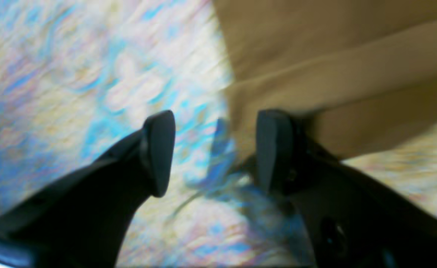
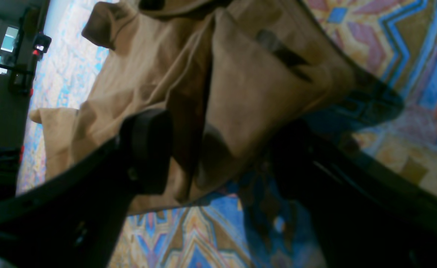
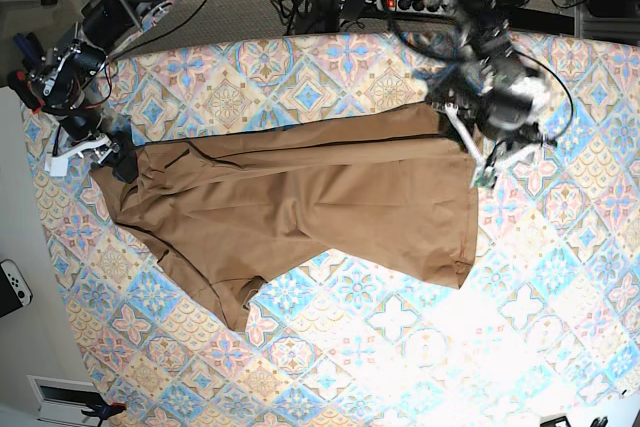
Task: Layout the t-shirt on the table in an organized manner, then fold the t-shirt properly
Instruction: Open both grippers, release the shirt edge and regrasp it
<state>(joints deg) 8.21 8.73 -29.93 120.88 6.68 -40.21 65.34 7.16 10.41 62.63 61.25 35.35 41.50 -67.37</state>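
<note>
The tiled desk [image 3: 560, 277] carries the shirt [image 3: 300, 197] spread mid-frame, one sleeve bunched lower left. Both tools gape empty: right tool [image 3: 110, 152] at the left edge, left tool [image 3: 490, 162] at the right. Best pinch opposite edges, then pull taut evenly.

Left gripper [image 1: 214, 152]: jaws parted, nothing seen between them; arm reaches in from the far edge on the base view's right. Right gripper [image 2: 218, 156]: jaws spread wide, straddling a fold; arm reaches in from the far left corner.
</note>
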